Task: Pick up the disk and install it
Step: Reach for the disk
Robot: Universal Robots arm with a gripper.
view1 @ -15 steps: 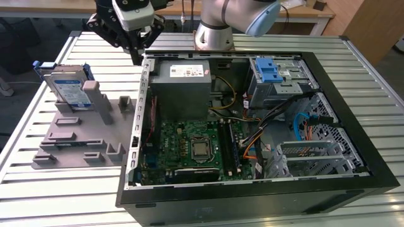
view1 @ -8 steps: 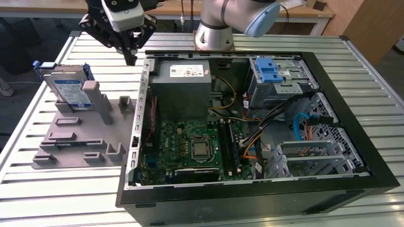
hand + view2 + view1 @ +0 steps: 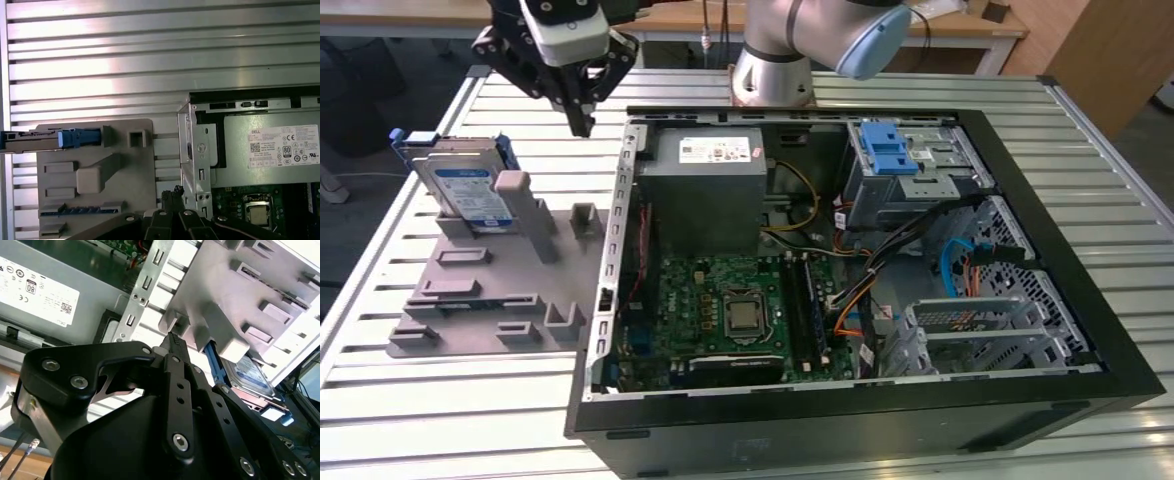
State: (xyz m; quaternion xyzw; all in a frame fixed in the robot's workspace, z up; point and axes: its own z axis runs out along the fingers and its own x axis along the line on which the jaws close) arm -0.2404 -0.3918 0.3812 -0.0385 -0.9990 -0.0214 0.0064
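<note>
The disk (image 3: 462,187), a silver drive with a white-and-blue label and blue rails, stands on edge at the far end of a grey holder plate (image 3: 494,290), at the exterior view's left. It appears edge-on in the first wrist view (image 3: 50,140) and partly behind a holder block in the second wrist view (image 3: 248,376). My gripper (image 3: 580,122) hangs above the table between the disk and the computer case, pointing down, apart from the disk. Its fingertips (image 3: 173,340) meet, shut on nothing, and in the first wrist view the gripper (image 3: 172,192) is over the plate's edge next to the case wall.
An open computer case (image 3: 1067,230) lies on the slatted metal table (image 3: 1121,120). Inside are a grey power supply box (image 3: 707,178), a silver cage with a blue latch (image 3: 894,152), a green mainboard (image 3: 734,310) and cables. The arm's base (image 3: 771,70) stands behind the case.
</note>
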